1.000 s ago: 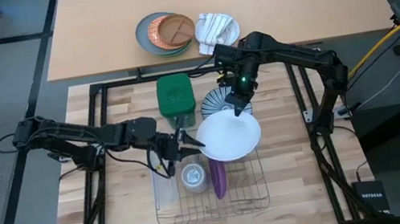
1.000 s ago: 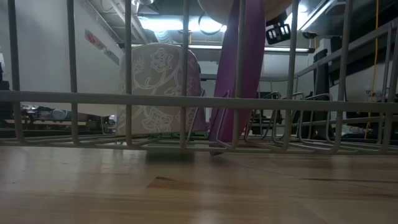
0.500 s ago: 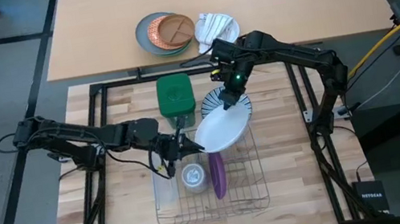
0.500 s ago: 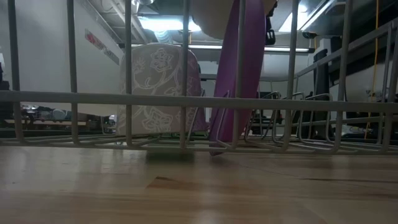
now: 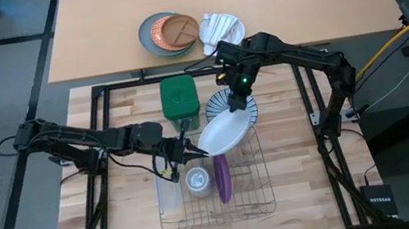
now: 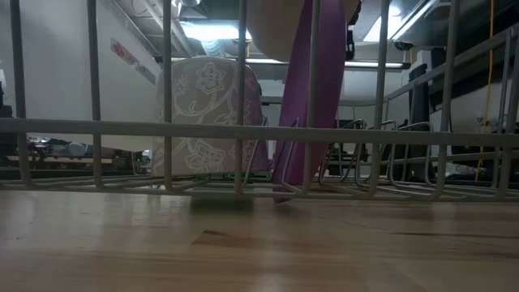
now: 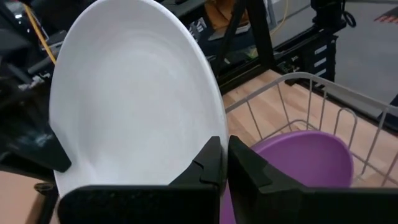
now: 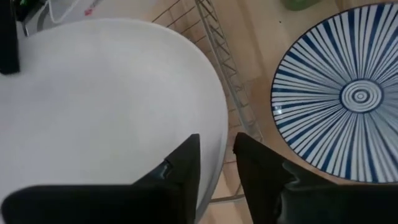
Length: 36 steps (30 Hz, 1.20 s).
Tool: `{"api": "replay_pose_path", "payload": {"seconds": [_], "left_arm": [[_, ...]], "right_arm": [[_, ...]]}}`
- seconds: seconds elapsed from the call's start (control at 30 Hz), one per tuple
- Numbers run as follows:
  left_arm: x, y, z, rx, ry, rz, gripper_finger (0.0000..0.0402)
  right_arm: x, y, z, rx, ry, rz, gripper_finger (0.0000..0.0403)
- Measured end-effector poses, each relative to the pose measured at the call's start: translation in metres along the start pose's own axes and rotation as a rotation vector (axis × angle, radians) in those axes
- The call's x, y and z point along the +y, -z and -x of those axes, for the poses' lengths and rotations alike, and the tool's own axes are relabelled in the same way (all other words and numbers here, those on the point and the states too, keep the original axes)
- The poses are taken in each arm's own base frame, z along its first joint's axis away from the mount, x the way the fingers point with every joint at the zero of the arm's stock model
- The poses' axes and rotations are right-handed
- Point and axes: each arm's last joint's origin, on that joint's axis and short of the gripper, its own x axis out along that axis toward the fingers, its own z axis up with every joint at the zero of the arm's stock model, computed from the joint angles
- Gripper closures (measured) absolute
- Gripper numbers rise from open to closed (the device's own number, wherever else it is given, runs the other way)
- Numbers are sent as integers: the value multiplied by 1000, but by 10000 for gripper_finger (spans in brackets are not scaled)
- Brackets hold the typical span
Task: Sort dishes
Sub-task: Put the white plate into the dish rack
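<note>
The plain white plate is tilted in the air over the far end of the wire dish rack. My left gripper is shut on the plate's left rim. My right gripper is opening on its far rim. The purple plate stands on edge between the rack's wires and also shows in the low view. The white plate with dark radial stripes lies flat on the table beyond the rack, partly hidden under my right gripper. My left gripper pinches the white plate's rim between its two fingers, coming level from the table's left. The plate is lifted clear and tilted above the purple plate. My right gripper is letting go of the plate's far rim, one finger on each side. Its fingers slant down from the far side.
A patterned cup stands in the rack left of the purple plate. A green container stands just beyond the rack's far left corner. A grey plate with an orange-brown divided plate and a cloth lie on the far table.
My right gripper has moved a little toward the table's far edge and left with the white plate's rim. The plate has tipped from nearly flat to steeply tilted. Its left rim has stayed in my left gripper, which has kept still.
</note>
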Motion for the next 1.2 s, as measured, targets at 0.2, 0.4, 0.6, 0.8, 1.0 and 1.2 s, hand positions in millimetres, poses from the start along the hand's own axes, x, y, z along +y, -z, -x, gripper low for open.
{"api": "replay_pose_path", "payload": {"seconds": [0.2,0.4,0.6,0.8,1.0,1.2], "left_arm": [[-6,-3,0,-8,14,10,400],[-10,-5,0,-5,-1,44,401],[-10,-5,0,-4,-4,105,401],[-11,-6,0,-2,-9,174,401],[-14,-8,0,0,-34,198,401],[-11,-15,1,-73,-91,305,401]], "right_arm": [[-1,1,0,11,40,84,293],[-3,1,0,8,101,125,296],[-3,1,1,9,117,179,296],[2,2,21,-3,326,269,297],[8,-2,55,-97,597,315,297],[7,-1,97,-233,663,293,297]]}}
